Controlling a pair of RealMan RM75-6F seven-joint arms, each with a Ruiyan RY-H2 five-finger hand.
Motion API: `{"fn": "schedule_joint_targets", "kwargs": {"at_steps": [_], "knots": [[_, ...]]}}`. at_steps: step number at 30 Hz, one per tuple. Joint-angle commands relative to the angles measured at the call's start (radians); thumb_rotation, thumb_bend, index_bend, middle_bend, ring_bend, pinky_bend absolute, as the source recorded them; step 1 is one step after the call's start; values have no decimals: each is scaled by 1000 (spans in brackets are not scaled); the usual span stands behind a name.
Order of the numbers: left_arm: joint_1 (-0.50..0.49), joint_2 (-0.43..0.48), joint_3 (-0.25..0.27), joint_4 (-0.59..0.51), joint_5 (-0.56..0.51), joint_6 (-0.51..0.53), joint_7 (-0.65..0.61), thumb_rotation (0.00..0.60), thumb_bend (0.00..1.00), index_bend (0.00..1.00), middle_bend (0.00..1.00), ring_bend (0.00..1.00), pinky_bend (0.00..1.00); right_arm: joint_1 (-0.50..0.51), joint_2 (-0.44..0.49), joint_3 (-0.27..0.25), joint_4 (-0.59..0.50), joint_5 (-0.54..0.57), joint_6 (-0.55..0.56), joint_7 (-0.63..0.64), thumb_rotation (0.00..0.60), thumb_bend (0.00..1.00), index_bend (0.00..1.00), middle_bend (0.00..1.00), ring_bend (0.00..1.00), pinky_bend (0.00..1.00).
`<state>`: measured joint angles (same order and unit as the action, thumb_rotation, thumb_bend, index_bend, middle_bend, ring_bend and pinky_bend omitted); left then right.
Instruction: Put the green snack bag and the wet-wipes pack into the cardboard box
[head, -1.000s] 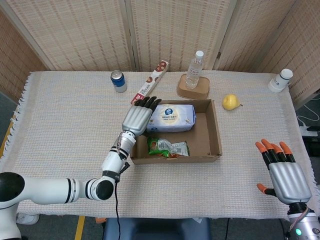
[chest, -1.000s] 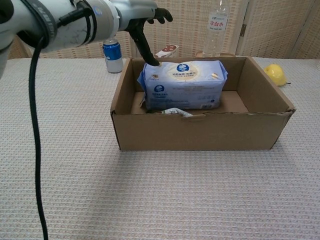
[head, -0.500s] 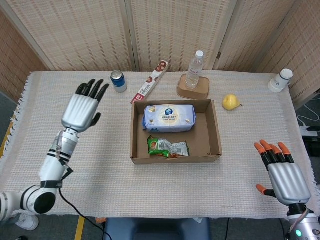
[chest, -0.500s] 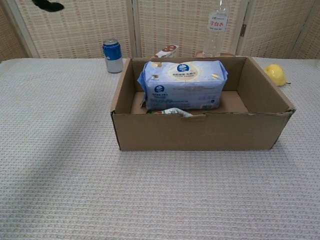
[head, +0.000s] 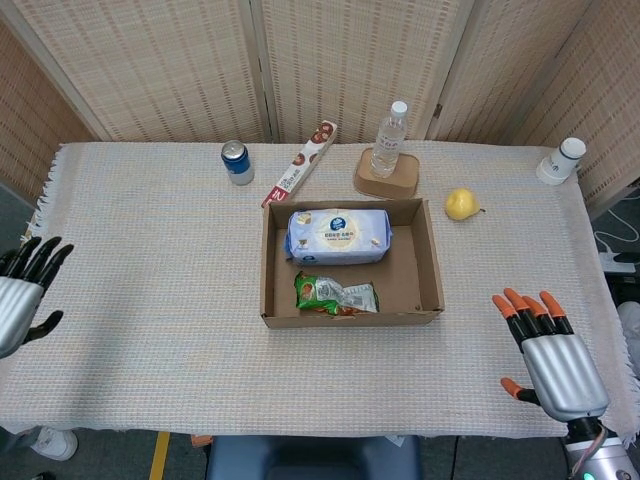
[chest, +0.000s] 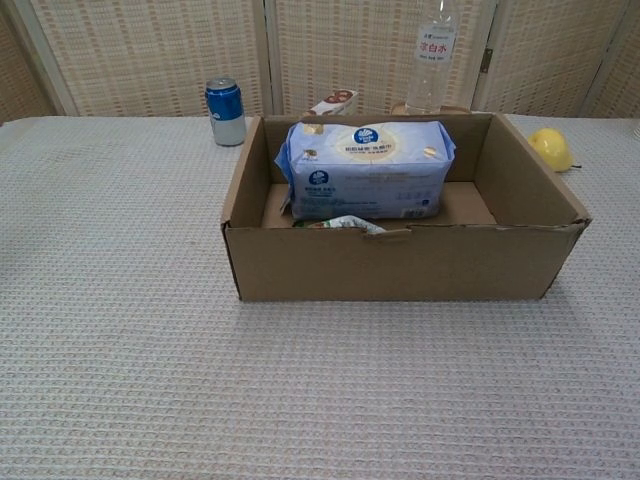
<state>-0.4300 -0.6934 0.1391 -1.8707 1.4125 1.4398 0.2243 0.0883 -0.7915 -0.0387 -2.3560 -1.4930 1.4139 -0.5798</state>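
Observation:
The blue-and-white wet-wipes pack (head: 338, 235) (chest: 366, 170) lies in the far part of the cardboard box (head: 430, 275) (chest: 400, 262). In front of it, also inside the box, lies the green snack bag (head: 336, 294) (chest: 345, 223); the chest view shows only its top edge over the front wall. My left hand (head: 22, 295) is at the table's left edge, open, fingers spread, holding nothing. Near the front right corner, my right hand (head: 550, 357) is open too, with its orange fingertips apart. Neither hand appears in the chest view.
Behind the box stand a blue can (head: 237, 162) (chest: 225, 111), a long red-and-white snack box (head: 300, 163), and a water bottle (head: 389, 139) on a cardboard coaster. A yellow pear (head: 460, 204) (chest: 550, 148) lies right of the box. A white jar (head: 562, 160) stands far right.
My left hand let go of the wet-wipes pack in the box, then swung away left and back to the table's left edge. The right hand shifted slightly nearer the front.

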Motion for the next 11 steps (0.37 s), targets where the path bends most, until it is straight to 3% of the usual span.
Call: {"fn": "schedule_joint_targets", "kwargs": {"at_steps": [1, 6, 11], "knots": [[106, 10, 53, 76, 86, 87, -69, 600, 248, 15, 41, 0, 188, 1, -5, 1, 0, 3, -4, -7, 600, 16, 76, 33, 0, 0], [171, -39, 23, 113, 96, 153, -74, 600, 247, 0, 35, 0, 190, 4, -15, 7, 0, 12, -8, -20, 600, 16, 76, 33, 0, 0], [187, -64, 7, 141, 107, 130, -72, 600, 247, 0, 34, 0, 190, 1, -18, 11, 0, 18, -1, -27, 600, 16, 76, 33, 0, 0]]}}
